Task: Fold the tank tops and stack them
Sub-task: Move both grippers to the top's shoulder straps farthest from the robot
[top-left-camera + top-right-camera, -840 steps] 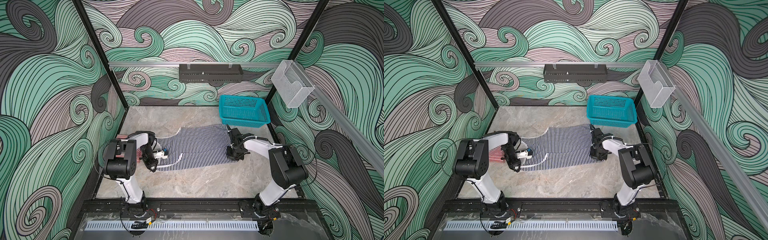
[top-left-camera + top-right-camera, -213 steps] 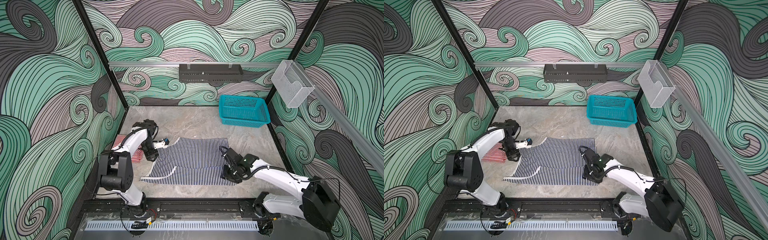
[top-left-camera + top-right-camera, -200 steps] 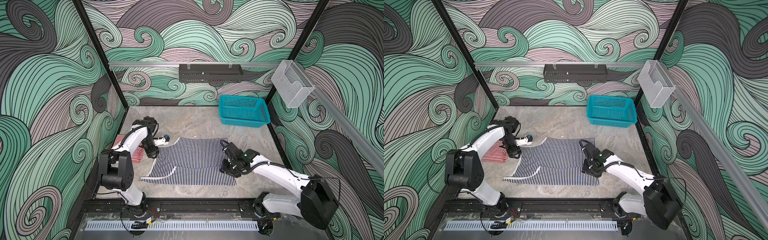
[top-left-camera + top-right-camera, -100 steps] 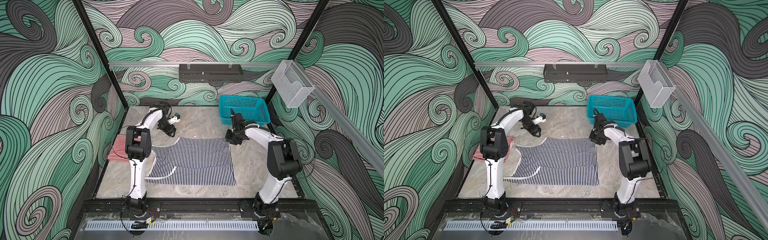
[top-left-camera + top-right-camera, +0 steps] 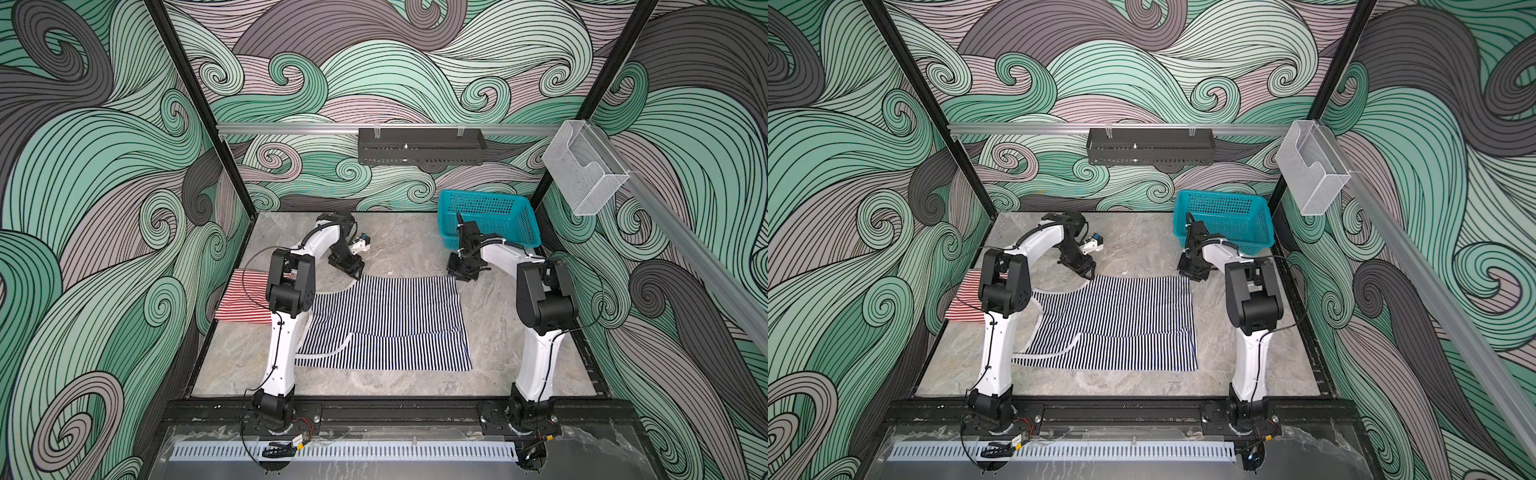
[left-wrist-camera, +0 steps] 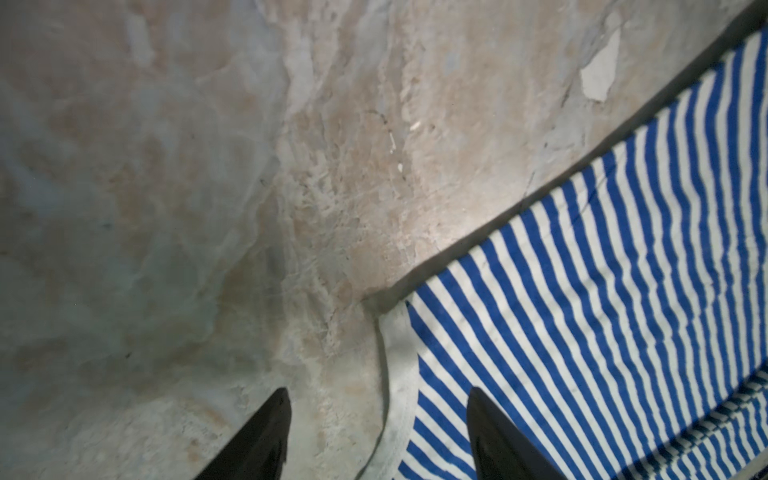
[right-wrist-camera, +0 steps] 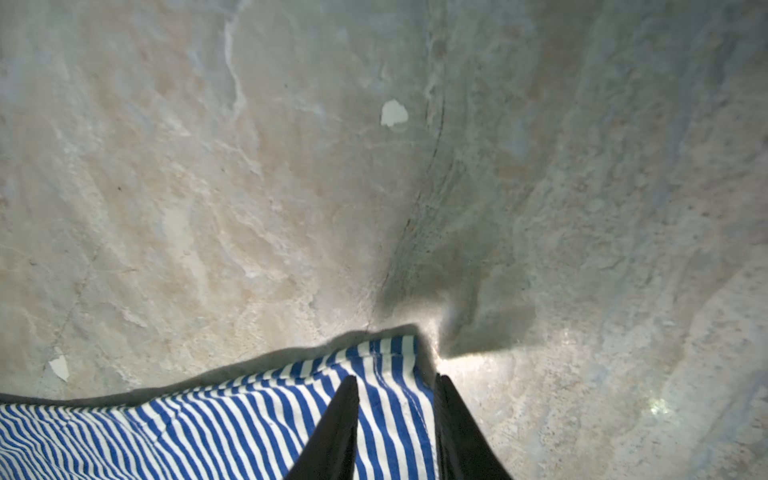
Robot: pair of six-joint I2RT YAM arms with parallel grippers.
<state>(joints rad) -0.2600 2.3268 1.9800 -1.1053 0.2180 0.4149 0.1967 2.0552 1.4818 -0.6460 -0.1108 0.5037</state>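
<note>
- Step in hand, as judged: folding the navy-and-white tank top (image 5: 386,316); it lies spread flat at the middle of the table (image 5: 407,245); its near strip is already turned over onto the body; the far edge is not yet folded.
- The red-and-white tank top (image 5: 243,299) lies folded at the table's left edge, beside the navy one; the left arm hides whether the two touch; stacking is not yet done.
- The left gripper (image 6: 378,392) is at the far left corner of the navy top; its jaws are set wide apart, one over the stripes, one over bare table, with the white trim running between them; nothing is pinched, so it is released.
- The right gripper (image 7: 397,378) sits low over the far right corner, at the hem; its jaws are only narrowly apart and stripes show in the gap; whether the cloth is nipped cannot be told.
- Next move, as judged: both grippers need a firm hold on their corners, then a joint lift and an even carry of the far edge toward the near edge; uneven travel would likely skew the soft knit.
- The teal basket (image 5: 482,194) stands close behind the right gripper, apart from the cloth; a lift there calls for care.
</note>
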